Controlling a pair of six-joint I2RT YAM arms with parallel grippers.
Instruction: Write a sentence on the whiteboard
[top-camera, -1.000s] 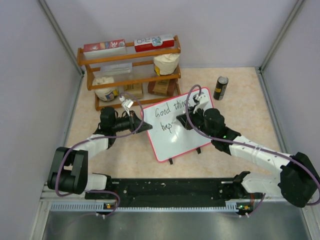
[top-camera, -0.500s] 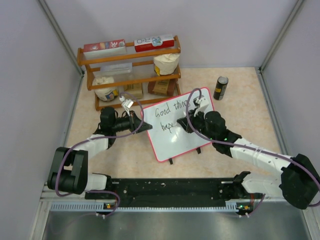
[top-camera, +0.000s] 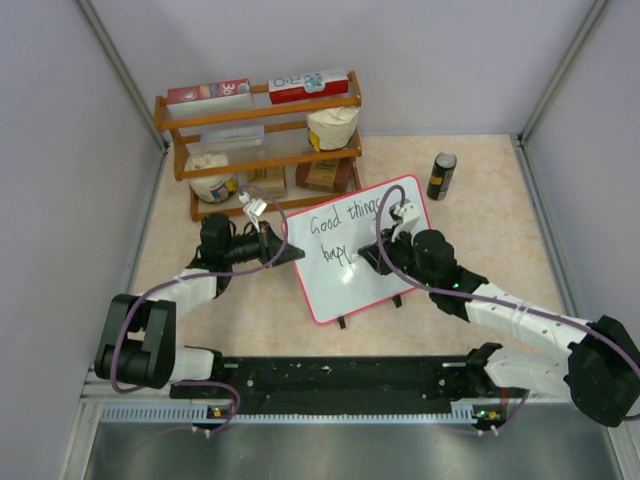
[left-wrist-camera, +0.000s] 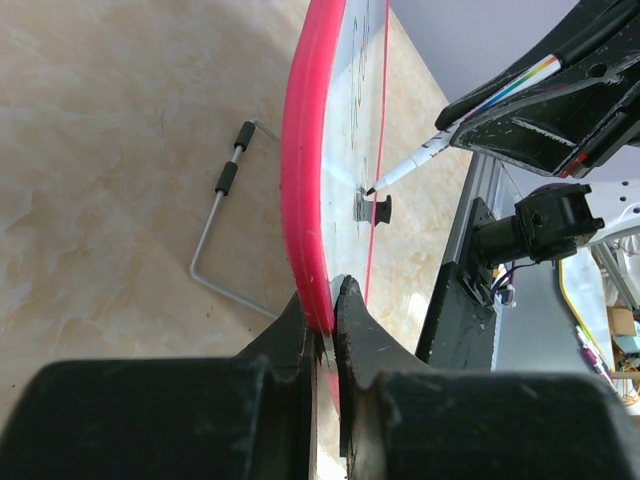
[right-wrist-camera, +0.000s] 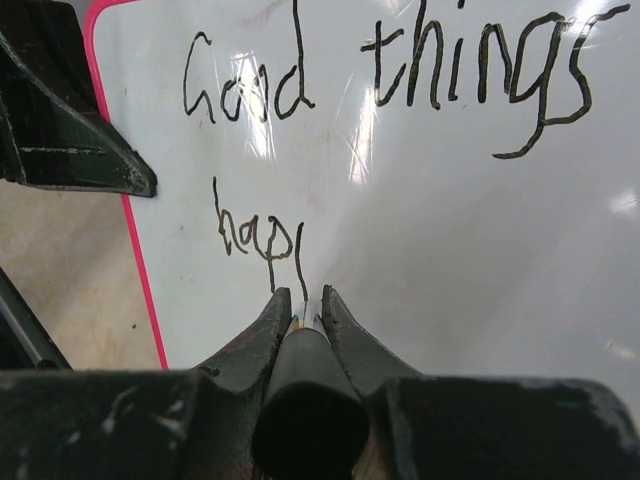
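Note:
The whiteboard (top-camera: 372, 287), red-framed, stands tilted at mid-table on its black feet. My left gripper (top-camera: 297, 252) is shut on its left edge; in the left wrist view the gripper (left-wrist-camera: 322, 305) pinches the red frame (left-wrist-camera: 303, 150). My right gripper (top-camera: 366, 258) is shut on a black marker (right-wrist-camera: 305, 385), and the marker's tip (left-wrist-camera: 372, 189) touches the board. The sentence (right-wrist-camera: 385, 70) reads "Good things" on the top line. Below it stands "hap" (right-wrist-camera: 245, 232) with a fresh downstroke that ends at my right gripper (right-wrist-camera: 300, 297).
A wooden shelf (top-camera: 260, 140) with boxes, bags and jars stands behind the board at the back left. A dark can (top-camera: 441, 175) stands at the back right. The board's wire stand (left-wrist-camera: 215, 230) rests on the table behind it. Grey walls enclose the table.
My right gripper has slid down the board toward the near edge with the marker, drawing a new downstroke after "hap". The left gripper and the board have not moved.

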